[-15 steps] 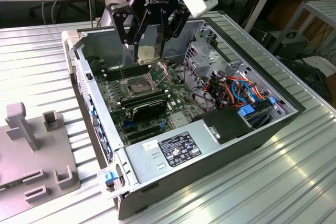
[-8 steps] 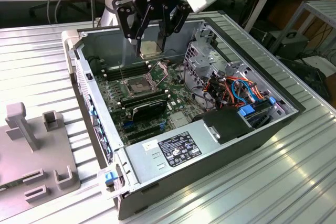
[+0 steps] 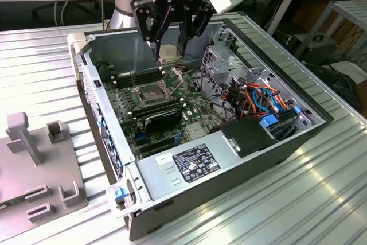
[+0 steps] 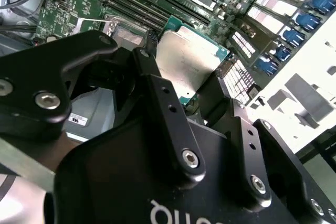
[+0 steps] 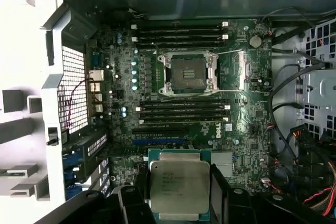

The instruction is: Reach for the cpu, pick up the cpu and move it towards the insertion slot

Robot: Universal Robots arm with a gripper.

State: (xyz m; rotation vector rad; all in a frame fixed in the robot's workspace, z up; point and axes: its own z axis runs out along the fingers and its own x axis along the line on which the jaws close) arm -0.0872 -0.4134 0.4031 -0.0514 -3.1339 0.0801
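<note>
The cpu is a thin square chip with a pale silver face on a green base. It hangs between the fingers of my gripper, which is shut on it above the open computer case. In both wrist views the cpu sits clamped between the black fingers. The insertion slot is a metal-framed square socket with a dark centre on the green motherboard. It lies below the chip and toward the exterior view's left. In the first wrist view the insertion slot stands open, apart from the held chip.
Long black memory slots flank the socket. A black expansion card lies beside it. A drive cage, coloured cables and the power supply fill the case's other side. A grey fixture stands on the table outside the case.
</note>
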